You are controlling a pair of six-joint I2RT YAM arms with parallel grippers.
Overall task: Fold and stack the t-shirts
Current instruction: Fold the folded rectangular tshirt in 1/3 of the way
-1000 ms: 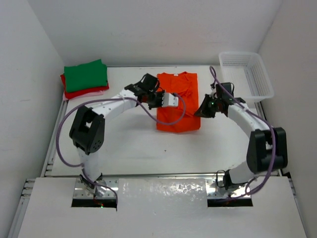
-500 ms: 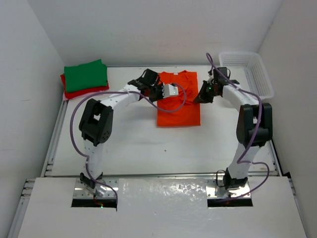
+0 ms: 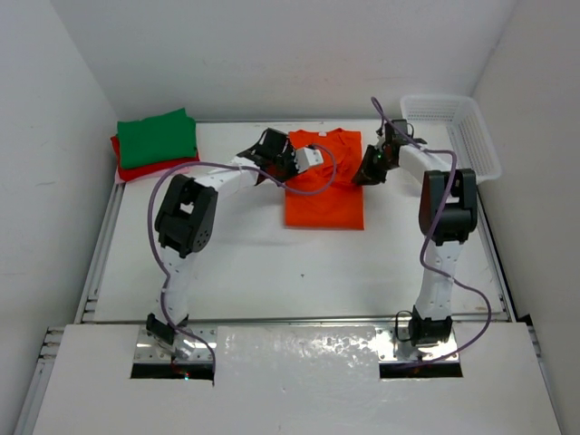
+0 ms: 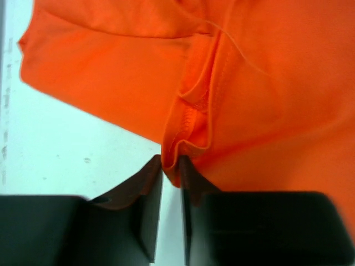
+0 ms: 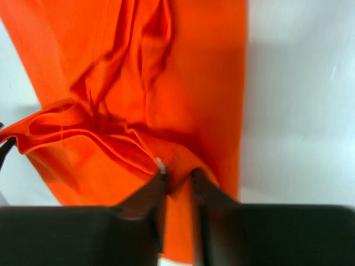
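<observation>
Orange t-shirt point(image 3: 324, 195) lies at far centre of table point(image 3: 254, 263), between the 2 arms. Left gripper point(image 4: 170, 166): jaws nearly together, pinching a hem fold. Right gripper point(image 5: 177, 176): narrow gap, cloth ridge at the tips; cannot tell if gripped.

Both arms now stretch farther across the bench point(image 3: 272, 272). The left pincer point(image 3: 306, 159) and right pincer point(image 3: 365, 174) are a little farther up, at the side edges of the orange t-shirt point(image 3: 324, 198) near its middle. The shirt's near hem now sits farther from the arm bases, and the cloth lies shorter.
</observation>
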